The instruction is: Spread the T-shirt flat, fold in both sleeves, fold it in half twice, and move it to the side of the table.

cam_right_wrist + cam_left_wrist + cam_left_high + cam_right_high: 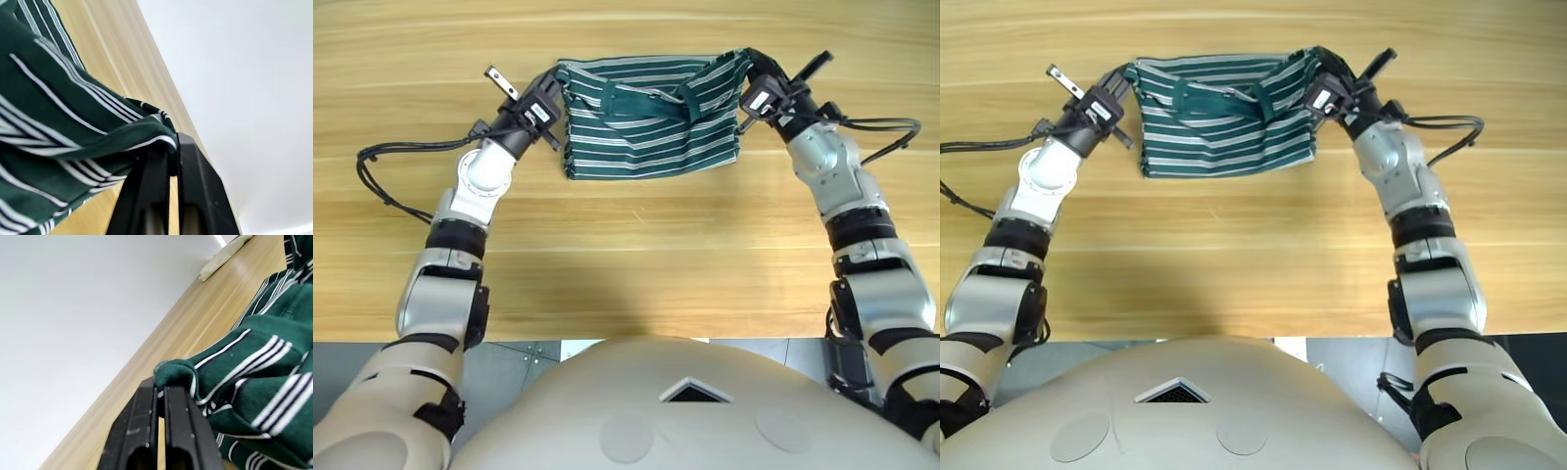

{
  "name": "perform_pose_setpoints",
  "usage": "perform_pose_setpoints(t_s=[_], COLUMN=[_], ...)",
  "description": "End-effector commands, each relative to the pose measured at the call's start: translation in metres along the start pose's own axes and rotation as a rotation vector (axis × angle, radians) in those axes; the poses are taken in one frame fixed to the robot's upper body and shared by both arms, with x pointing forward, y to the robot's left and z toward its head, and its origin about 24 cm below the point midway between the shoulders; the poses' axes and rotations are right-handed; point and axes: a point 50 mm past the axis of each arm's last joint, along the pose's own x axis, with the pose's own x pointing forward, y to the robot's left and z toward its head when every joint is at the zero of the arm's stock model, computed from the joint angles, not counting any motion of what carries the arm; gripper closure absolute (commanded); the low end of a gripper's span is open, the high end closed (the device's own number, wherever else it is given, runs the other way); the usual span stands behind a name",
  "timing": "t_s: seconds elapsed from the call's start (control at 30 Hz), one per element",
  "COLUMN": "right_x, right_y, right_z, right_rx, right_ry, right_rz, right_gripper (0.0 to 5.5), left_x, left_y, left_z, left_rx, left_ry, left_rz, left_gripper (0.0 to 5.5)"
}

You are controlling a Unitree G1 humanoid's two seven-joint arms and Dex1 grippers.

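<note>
A dark green T-shirt (651, 122) with white stripes lies partly folded on the far middle of the wooden table (626, 255). Its far edge is lifted off the wood at both corners. My left gripper (555, 82) is shut on the far left corner, and the left wrist view shows the cloth (234, 377) pinched between the black fingers (146, 431). My right gripper (751, 67) is shut on the far right corner, with the striped cloth (73, 122) draped over its fingers (195, 196) in the right wrist view.
Black cables (401, 152) trail from the left wrist across the table, and another cable (891, 127) loops off the right wrist. A pale cloth-like object (220, 259) lies far off on the table in the left wrist view. Bare wood surrounds the shirt.
</note>
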Motion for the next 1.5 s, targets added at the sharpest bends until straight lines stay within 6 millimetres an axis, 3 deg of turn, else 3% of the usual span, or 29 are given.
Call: perform_pose_setpoints(t_s=[0.03,0.23,0.3,0.53,0.7,0.8,0.87,0.97,1.03,1.13,1.23,1.33,1.5], right_x=[0.015,0.028,0.031,0.047,0.057,0.067,0.071,0.065,0.057,0.054,0.048,0.044,0.042], right_y=[-0.006,0.001,0.007,0.011,0.007,0.008,0.022,0.072,0.104,0.128,0.136,0.132,0.115], right_z=[0.001,0.002,0.003,0.015,0.025,0.047,0.072,0.115,0.127,0.125,0.114,0.099,0.094], right_rx=[-0.013,-0.020,-0.025,-0.023,-0.014,0.004,-0.017,-0.060,-0.127,-0.245,-0.295,-0.343,-0.447], right_ry=[0.016,0.063,0.078,0.114,0.110,0.012,-0.116,-0.339,-0.376,-0.327,-0.294,-0.281,-0.390], right_rz=[-0.030,-0.025,-0.008,-0.013,-0.065,-0.108,-0.083,0.068,0.189,0.291,0.350,0.390,0.387], right_gripper=[5.47,5.47,4.98,3.76,2.80,2.53,2.53,2.53,2.53,2.53,2.53,2.53,2.53], left_x=[0.014,0.026,0.028,0.042,0.057,0.068,0.070,0.067,0.055,0.035,0.022,0.009,0.003], left_y=[0.007,0.000,-0.005,-0.004,0.016,0.031,0.037,0.045,0.054,0.056,0.049,0.047,0.048], left_z=[-0.002,-0.009,-0.011,-0.010,-0.001,0.007,0.007,0.001,-0.010,-0.027,-0.038,-0.046,-0.045], left_rx=[0.012,0.019,0.004,-0.061,-0.043,-0.042,-0.038,-0.044,-0.121,-0.232,-0.287,-0.313,-0.308], left_ry=[0.036,0.141,0.183,0.276,0.306,0.340,0.377,0.441,0.491,0.529,0.538,0.519,0.441], left_rz=[0.024,0.011,-0.012,-0.011,0.095,0.160,0.183,0.242,0.349,0.469,0.505,0.534,0.544], left_gripper=[5.50,5.50,5.50,4.25,3.36,2.84,2.49,1.94,1.60,1.28,1.28,1.28,1.28])
